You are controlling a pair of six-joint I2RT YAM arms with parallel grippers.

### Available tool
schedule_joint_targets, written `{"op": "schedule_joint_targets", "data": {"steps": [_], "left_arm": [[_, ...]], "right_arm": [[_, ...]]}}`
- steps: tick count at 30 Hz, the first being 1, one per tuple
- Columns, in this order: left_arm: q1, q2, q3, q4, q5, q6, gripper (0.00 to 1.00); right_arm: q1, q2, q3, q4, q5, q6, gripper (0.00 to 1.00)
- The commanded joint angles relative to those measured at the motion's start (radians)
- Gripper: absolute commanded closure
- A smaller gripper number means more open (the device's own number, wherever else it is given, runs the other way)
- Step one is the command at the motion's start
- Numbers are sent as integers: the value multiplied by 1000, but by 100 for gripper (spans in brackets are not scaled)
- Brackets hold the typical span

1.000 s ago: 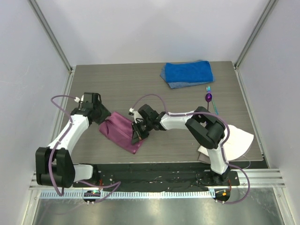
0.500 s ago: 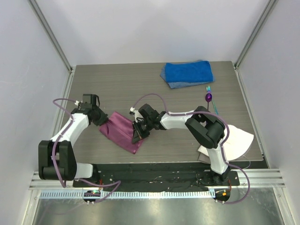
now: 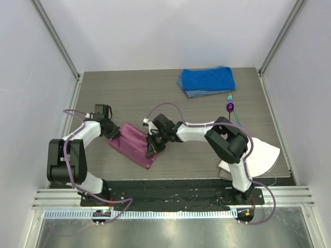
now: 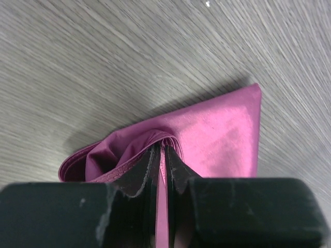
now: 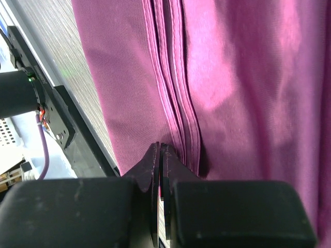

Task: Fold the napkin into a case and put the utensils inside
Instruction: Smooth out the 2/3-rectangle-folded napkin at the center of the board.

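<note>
From above, the folded napkin lies between both tools, the left gripper at one corner and the right gripper on the opposite edge, probably to steady the fold. The spoon and fork wait well beyond the right gripper.

Left wrist: the jaws, nearly closed, pinch a bunched fold.

Right wrist: the jaws are pressed together, tips touching the stacked hems; I cannot tell whether cloth is caught between them.

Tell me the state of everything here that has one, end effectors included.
napkin: folded in layers, left end bunched in a grip.
left end effector: shut on the napkin's fold.
right end effector: shut, tips at the napkin's stacked hems.
blue towel: folded, lying at the far side.
spoon: lying loose, outside the napkin.
fork: lying beside the spoon, outside the napkin.
</note>
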Motion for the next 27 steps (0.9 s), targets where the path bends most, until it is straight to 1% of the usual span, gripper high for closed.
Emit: {"op": "schedule_joint_targets", "data": {"steps": [1, 7, 10, 13, 14, 17, 20, 23, 24, 25, 27], "left_arm": [[13, 18, 1, 56, -39, -9, 89], [13, -6, -9, 56, -27, -6, 89], [15, -31, 10, 25, -15, 2, 87], [15, -86, 19, 2, -6, 7, 79], [14, -101, 21, -8, 25, 7, 73], [15, -158, 19, -45, 31, 7, 66], [15, -203, -8, -62, 37, 5, 65], [13, -230, -38, -59, 54, 2, 67], [15, -233, -54, -58, 59, 1, 68], [15, -240, -64, -55, 66, 4, 69], [15, -252, -90, -39, 76, 2, 69]], "right_arm": [[-4, -84, 29, -25, 11, -30, 99], [-9, -55, 30, -41, 51, -58, 99], [-19, -42, 39, -49, 71, -73, 99], [-22, -37, 44, -58, 90, -79, 99], [-24, -34, 45, -60, 90, -81, 99], [-24, -29, 61, -72, 99, -88, 99], [-22, -32, 73, -83, 103, -91, 99], [-24, -63, 70, -92, 109, -87, 98], [-22, -92, 70, -97, 114, -82, 93], [-22, -107, 62, -100, 120, -79, 80], [-22, -140, 50, -104, 142, -67, 71]]}}
